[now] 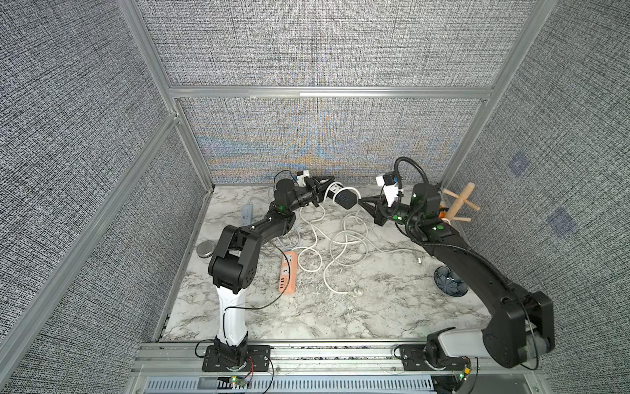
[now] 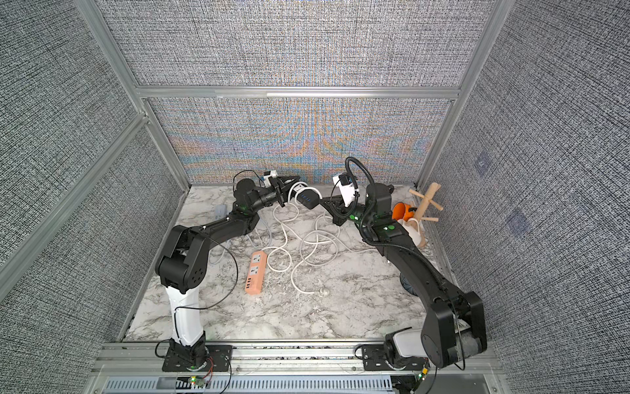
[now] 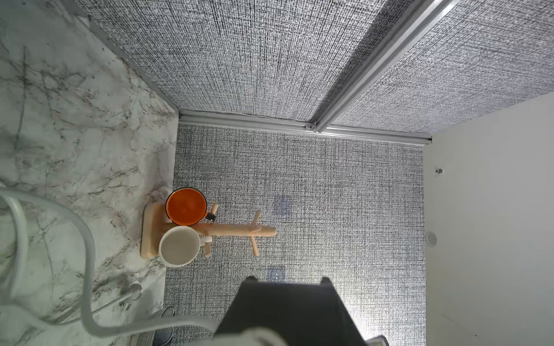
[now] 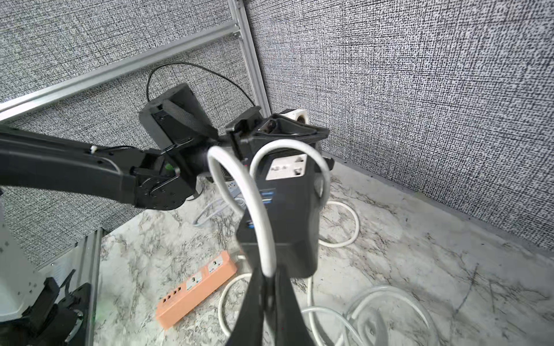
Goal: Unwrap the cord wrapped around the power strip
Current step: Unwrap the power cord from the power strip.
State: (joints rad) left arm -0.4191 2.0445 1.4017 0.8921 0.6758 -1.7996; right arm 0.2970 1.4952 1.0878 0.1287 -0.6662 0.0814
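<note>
The left pincer (image 1: 328, 191) is gripping the socket end of the black power strip (image 1: 345, 199), jaws pressing on its body; the power strip is hanging clear of the worktop (image 1: 341, 317), beyond the orange strip (image 1: 288, 272), nearer the back wall (image 1: 324, 136); the right pincer (image 4: 269, 280) is pinching a loop of the white cord (image 4: 263, 245), jaws pressed together on it, at the power strip's other end; another loop is circling the body; the remaining cord is lying in loose coils beside and beyond the orange strip.
</note>
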